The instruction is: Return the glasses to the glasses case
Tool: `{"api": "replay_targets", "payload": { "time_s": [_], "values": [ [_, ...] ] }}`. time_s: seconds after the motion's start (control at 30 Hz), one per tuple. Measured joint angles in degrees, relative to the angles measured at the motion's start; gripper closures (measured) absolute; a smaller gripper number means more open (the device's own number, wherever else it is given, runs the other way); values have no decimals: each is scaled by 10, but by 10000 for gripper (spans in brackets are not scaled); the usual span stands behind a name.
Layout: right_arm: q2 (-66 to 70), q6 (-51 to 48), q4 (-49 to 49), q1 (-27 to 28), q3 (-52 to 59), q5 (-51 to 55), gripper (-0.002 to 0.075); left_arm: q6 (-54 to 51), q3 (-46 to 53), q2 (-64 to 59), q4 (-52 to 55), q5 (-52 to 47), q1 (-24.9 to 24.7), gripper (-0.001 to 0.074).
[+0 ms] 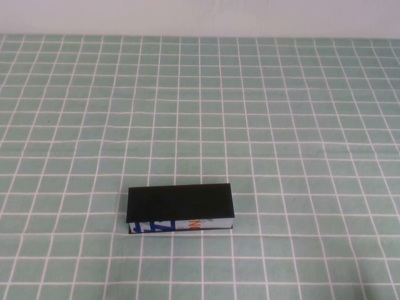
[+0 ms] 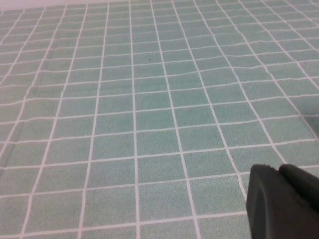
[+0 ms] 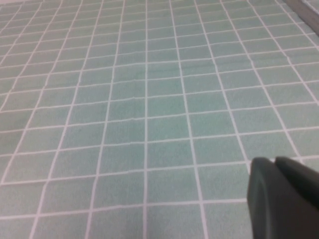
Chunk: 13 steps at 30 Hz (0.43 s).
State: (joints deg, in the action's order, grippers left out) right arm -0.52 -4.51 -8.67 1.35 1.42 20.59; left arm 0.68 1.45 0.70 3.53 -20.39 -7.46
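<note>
The glasses case [image 1: 180, 209], a black rectangular box with a white front printed in blue and orange, lies closed on the green checked cloth near the front middle in the high view. The glasses are out of view. Neither arm shows in the high view. My left gripper [image 2: 279, 172] shows only in the left wrist view, its two black fingers pressed together over bare cloth. My right gripper [image 3: 274, 163] shows only in the right wrist view, its fingers likewise together over bare cloth. Neither holds anything. The case does not show in either wrist view.
A green cloth with a white grid [image 1: 281, 112] covers the whole table. A pale wall [image 1: 200, 15] runs along the far edge.
</note>
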Motion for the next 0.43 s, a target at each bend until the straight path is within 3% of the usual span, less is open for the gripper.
{"api": "replay_targets", "payload": {
  "time_s": [0.43],
  "values": [
    [0, -21, 1, 0, 0, 0, 739, 0, 0, 0, 0, 0, 0, 737]
  ]
}}
